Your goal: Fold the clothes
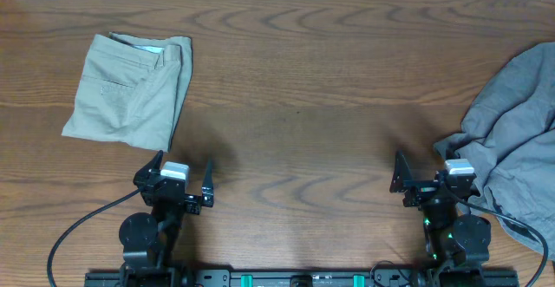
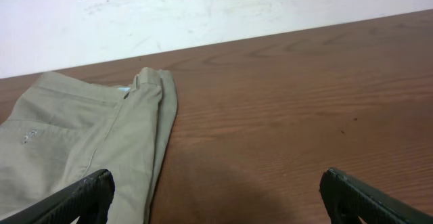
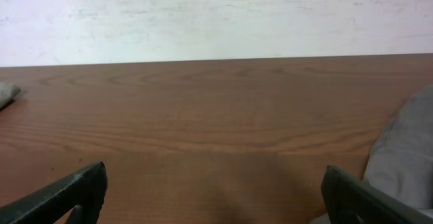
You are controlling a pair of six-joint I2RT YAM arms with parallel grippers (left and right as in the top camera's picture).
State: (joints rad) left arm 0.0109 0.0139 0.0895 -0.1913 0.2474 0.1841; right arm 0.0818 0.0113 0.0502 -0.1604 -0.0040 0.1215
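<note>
Folded khaki trousers lie at the far left of the wooden table; they also show in the left wrist view. A crumpled grey garment lies in a heap at the right edge, its edge showing in the right wrist view. My left gripper is open and empty just in front of the khaki trousers, with its fingers wide apart in the left wrist view. My right gripper is open and empty beside the grey garment's left edge, fingers wide apart in the right wrist view.
Black cables arc from both grippers outward to the front edge. A white wall stands behind the table's far edge. Bare wood lies between the two garments.
</note>
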